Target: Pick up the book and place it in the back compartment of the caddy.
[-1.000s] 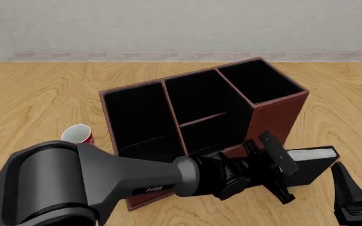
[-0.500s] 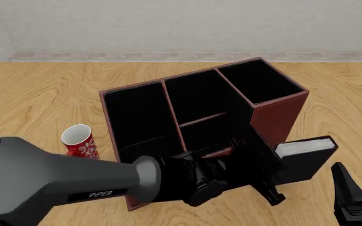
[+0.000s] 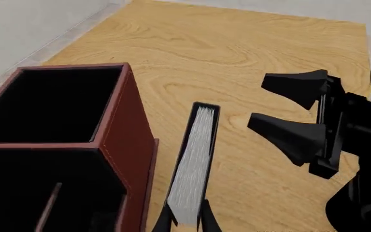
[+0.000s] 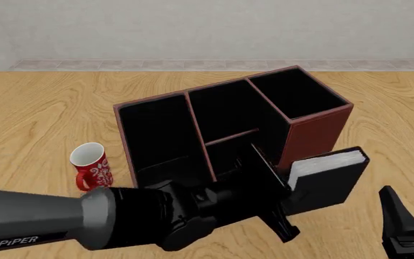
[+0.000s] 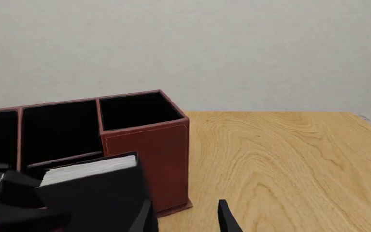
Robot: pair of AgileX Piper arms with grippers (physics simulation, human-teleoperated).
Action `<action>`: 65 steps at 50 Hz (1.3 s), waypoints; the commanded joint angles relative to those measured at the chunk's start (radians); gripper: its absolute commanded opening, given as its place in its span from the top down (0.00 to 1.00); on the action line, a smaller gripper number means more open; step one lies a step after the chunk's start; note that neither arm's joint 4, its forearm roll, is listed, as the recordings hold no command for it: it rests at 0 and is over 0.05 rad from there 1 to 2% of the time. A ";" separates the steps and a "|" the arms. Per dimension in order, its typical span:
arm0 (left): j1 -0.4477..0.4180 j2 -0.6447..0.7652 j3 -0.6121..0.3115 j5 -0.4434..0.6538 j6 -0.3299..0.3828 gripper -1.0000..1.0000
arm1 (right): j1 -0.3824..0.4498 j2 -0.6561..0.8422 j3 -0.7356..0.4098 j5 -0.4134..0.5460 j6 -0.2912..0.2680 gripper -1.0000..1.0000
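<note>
Front view | left claw clamps book beside caddy | right claw spread, idle

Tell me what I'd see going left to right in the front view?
Mug → caddy → book → right gripper.

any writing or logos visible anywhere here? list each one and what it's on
"PiPER" in white letters, on the left arm near the bottom left of the front view.
The red mug has a white pattern, no letters that can be read.
The book and the caddy show no text; neither wrist view shows any.
</note>
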 commanded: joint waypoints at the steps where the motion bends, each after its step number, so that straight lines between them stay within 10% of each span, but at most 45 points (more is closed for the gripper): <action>1: 0.016 -0.121 0.098 -0.032 0.006 1.00 | 0.000 0.000 0.000 0.000 0.000 0.00; 33: 0.140 -0.469 0.251 0.107 0.002 1.00 | 0.000 0.000 0.000 0.000 0.000 0.00; 65: 0.244 -0.364 0.185 0.101 0.072 1.00 | 0.000 0.000 0.000 0.000 0.000 0.00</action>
